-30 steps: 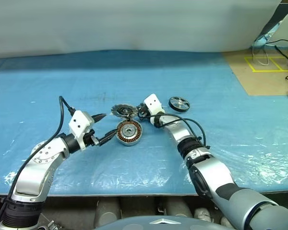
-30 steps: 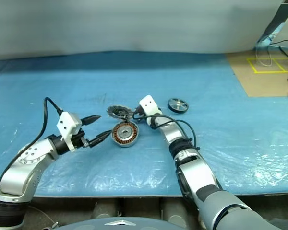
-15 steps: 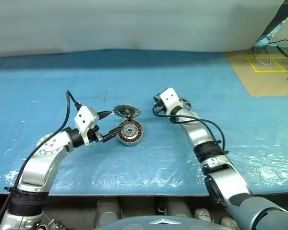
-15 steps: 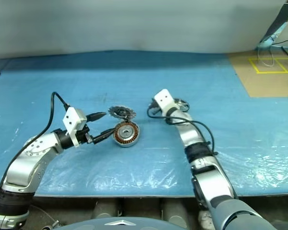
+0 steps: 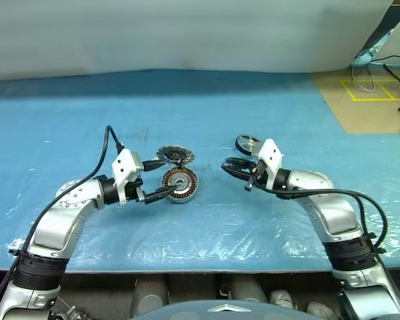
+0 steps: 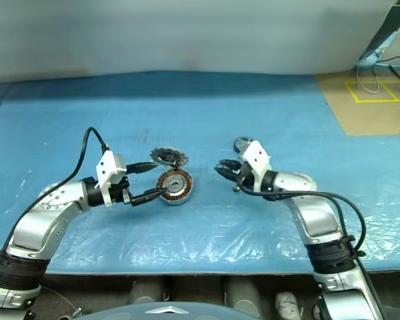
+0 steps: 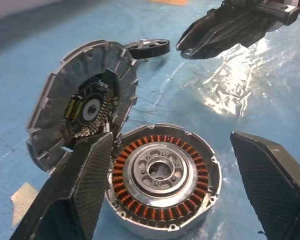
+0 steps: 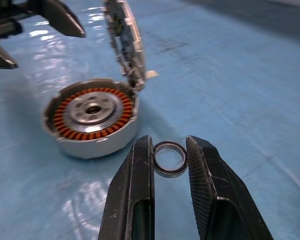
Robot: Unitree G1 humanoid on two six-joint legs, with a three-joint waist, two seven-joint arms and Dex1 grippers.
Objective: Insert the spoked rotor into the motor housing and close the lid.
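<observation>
Rotor (image 5: 249, 143) lies flat toward the tabletop's (image 5: 87, 113) far edge, just behind the nearer right end effector (image 5: 227, 167), which pinches a ring (image 8: 170, 159), while the left end effector (image 5: 165, 177) gapes wide at the housing (image 5: 180, 185).

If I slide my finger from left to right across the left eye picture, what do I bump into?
left claw → motor housing → right claw, pinching a small ring → tan floor patch with yellow tape.
</observation>
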